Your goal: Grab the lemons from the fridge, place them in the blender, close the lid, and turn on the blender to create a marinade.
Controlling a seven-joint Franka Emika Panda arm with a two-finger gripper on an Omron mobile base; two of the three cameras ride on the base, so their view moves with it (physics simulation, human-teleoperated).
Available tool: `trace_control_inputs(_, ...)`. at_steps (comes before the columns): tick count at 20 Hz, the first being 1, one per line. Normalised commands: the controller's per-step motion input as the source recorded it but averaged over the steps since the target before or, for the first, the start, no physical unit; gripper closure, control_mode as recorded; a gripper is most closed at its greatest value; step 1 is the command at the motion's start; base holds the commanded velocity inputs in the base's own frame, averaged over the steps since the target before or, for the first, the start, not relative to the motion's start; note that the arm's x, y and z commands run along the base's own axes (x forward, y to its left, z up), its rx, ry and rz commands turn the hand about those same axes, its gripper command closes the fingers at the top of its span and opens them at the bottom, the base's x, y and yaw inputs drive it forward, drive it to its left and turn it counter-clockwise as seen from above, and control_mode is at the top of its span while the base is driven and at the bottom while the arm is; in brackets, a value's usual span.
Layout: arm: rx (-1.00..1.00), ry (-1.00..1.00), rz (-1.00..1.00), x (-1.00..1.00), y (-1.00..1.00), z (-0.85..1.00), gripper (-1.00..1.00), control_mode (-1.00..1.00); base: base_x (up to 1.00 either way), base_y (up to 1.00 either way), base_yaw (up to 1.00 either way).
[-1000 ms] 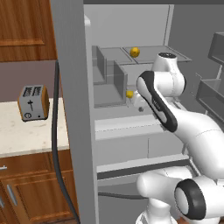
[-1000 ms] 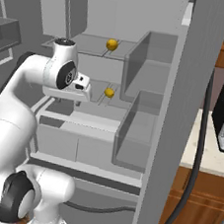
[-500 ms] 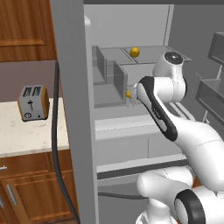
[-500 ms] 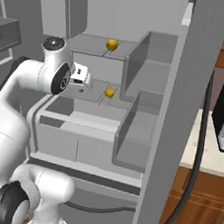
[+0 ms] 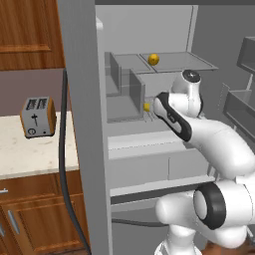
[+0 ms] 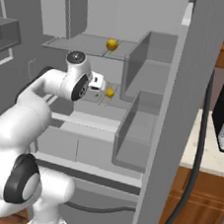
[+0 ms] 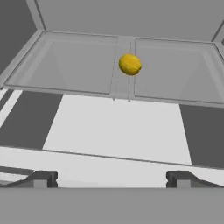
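We see the fridge (image 5: 79, 149) standing open, with its thick grey door edge at the front of both base views and the pale shelves behind it. One lemon (image 5: 154, 59) lies on the upper shelf (image 6: 77, 42), near the middle seam of that shelf. In the hand view the lower lemon (image 7: 130, 64) sits beyond the claw, well apart from it and a little higher. The second lemon (image 6: 109, 93) rests on the lower shelf, just beside the translucent bin (image 6: 136, 132); in the left base view we see only a small yellow part of it (image 5: 146, 106) next to the arm. The claw (image 7: 111, 178) is inside the fridge, at the height of the lower shelf, and its two dark fingertips (image 7: 43, 178) stand wide apart with nothing between them. From the right base view the claw (image 6: 101, 84) is near the lower lemon, but we cannot tell if it touches it. A silver toaster (image 5: 37, 116) stands on the pale counter (image 5: 30, 154) beside the fridge, under the wooden cabinets (image 5: 30, 32).
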Motion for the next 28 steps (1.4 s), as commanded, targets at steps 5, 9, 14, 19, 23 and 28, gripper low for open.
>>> trace_control_inputs(5, 0.00, 0.00, 0.00, 0.65, -0.18, -0.34, -1.00, -1.00, 0.00, 0.00, 0.00)
trace_control_inputs(9, 0.00, 0.00, 0.00, 0.69, -0.11, -0.14, -1.00, -1.00, 0.00, 0.00, 0.00)
trace_control_inputs(14, 0.00, 0.00, 0.00, 0.69, -0.02, -0.15, -1.00, -1.00, 0.00, 0.00, 0.00)
trace_control_inputs(19, 0.00, 0.00, 0.00, 0.61, 0.00, -0.23, -1.00, -1.00, 0.00, 0.00, 0.00)
trace_control_inputs(23, 0.00, 0.00, 0.00, 0.42, 0.00, -0.23, -1.00, -1.00, 0.00, 0.00, 0.00)
trace_control_inputs(28, 0.00, 0.00, 0.00, 0.45, 0.00, -0.23, -1.00, -1.00, 0.00, 0.00, 0.00)
